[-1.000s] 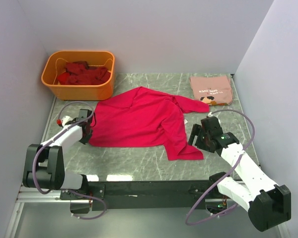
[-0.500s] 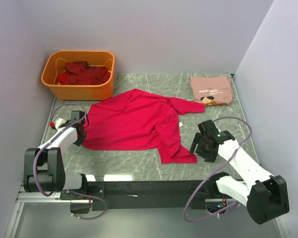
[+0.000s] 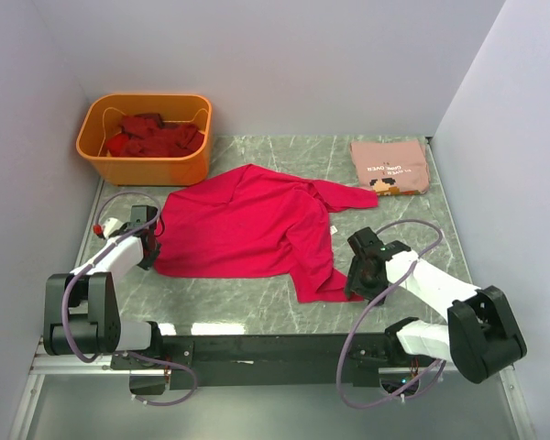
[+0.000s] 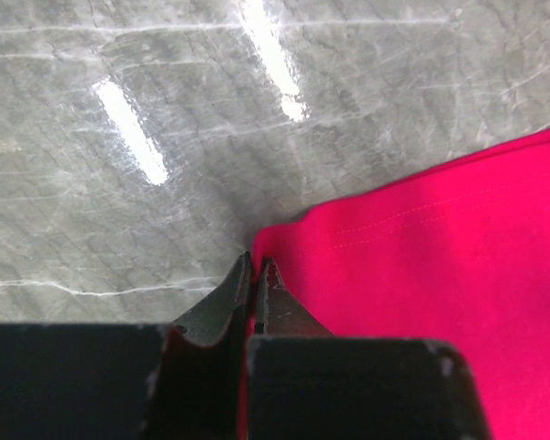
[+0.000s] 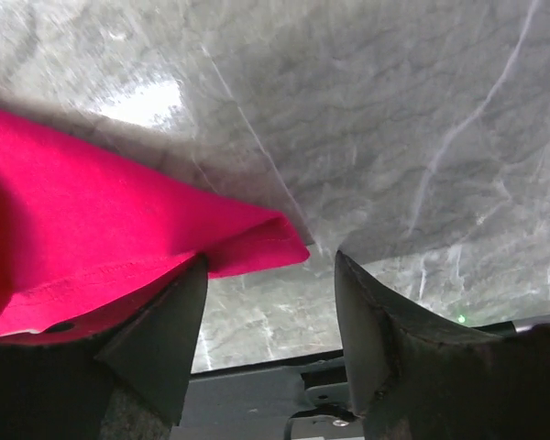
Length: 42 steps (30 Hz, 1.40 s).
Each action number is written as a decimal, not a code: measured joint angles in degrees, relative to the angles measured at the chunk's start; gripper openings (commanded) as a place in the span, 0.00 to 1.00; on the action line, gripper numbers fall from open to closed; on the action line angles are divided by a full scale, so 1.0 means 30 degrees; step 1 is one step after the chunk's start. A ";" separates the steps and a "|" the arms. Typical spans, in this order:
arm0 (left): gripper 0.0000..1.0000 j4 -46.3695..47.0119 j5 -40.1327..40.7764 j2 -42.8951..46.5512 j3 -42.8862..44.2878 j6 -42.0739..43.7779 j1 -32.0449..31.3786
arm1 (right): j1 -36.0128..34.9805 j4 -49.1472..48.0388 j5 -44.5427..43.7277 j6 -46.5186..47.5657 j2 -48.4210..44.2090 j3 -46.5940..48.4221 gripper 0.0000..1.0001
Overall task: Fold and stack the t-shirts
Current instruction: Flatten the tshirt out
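The crimson-pink t-shirt point(image 3: 247, 225) lies spread across the middle of the table. My left gripper point(image 3: 149, 246) is shut on its near left hem corner point(image 4: 266, 240), low on the table. My right gripper point(image 3: 356, 280) is open at the shirt's near right corner point(image 5: 257, 240), and that corner lies between the fingers, touching the left one. The salmon-pink t-shirt point(image 3: 390, 165) with a dark print lies folded at the far right. Dark red t-shirts point(image 3: 154, 136) are heaped in the orange tub point(image 3: 101, 158).
The orange tub stands at the far left corner. Grey walls close in on the left, back and right. The black mounting rail point(image 3: 275, 346) runs along the near table edge. The marble table point(image 4: 165, 110) shows bare around the left gripper.
The shirt was dragged left and toward the near edge by the left gripper, then stayed put. My right gripper came down to the shirt's near right corner.
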<state>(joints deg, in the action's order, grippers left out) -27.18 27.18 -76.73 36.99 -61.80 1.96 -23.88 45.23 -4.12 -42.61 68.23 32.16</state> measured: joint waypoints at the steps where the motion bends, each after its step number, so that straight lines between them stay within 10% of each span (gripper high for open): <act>1: 0.01 -0.0007 -0.0058 0.0000 -0.0022 0.0044 0.0000 | 0.0000 -0.0131 0.0007 -0.0015 0.0197 0.0036 0.63; 9: 0.01 0.0044 -0.0328 0.0000 -0.0044 0.0233 0.0000 | 0.0000 -0.0896 -0.0109 -0.0036 0.0707 0.0306 0.43; 16: 0.01 -0.0007 -0.0481 0.0073 -0.0095 0.0233 0.0000 | -0.0015 -0.1880 -0.0117 0.0153 0.0845 0.0357 0.02; 31: 0.01 -0.0087 -0.1639 0.2747 -0.0707 0.0423 -0.0233 | -0.0204 -0.3548 -0.0270 0.2594 -0.2557 0.0612 0.00; 42: 0.01 -0.0160 -0.2266 0.2375 0.2776 0.0379 -0.1268 | 0.2565 -0.5362 0.0058 0.3810 -0.0095 0.8000 0.00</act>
<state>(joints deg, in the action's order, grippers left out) -27.66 20.38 -69.60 45.32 -60.66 -1.85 -16.19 29.15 -3.95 -31.18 67.94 56.16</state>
